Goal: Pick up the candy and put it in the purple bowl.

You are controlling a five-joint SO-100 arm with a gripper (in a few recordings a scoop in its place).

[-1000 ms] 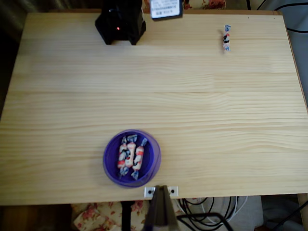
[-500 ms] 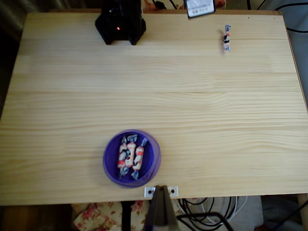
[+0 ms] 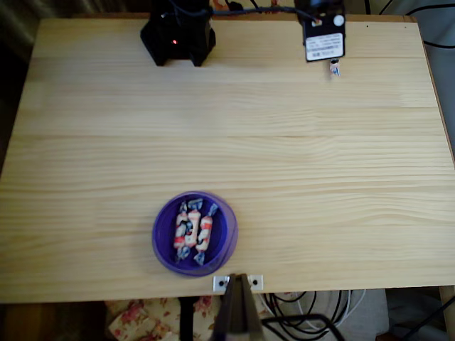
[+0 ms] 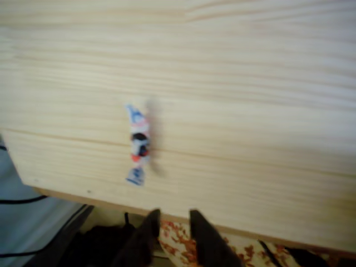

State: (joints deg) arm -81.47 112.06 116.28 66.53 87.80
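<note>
Overhead: purple bowl (image 3: 194,232) low-left on the surface (image 3: 284,163), three sweets inside. Candy (image 3: 334,68) top right, mostly under the arm. Wrist: candy (image 4: 138,145) lies flat; claw (image 4: 170,219) narrowly parted, empty.

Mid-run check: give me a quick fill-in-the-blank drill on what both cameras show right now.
1. The purple bowl already holds ____ candies.
2. In the overhead view, the arm covers most of the loose candy near the table's top ____ corner.
3. In the wrist view, the candy lies on the bare ____ table.
4. The gripper is not yet ____ the candy.

Missing words: three; right; wooden; touching
</note>
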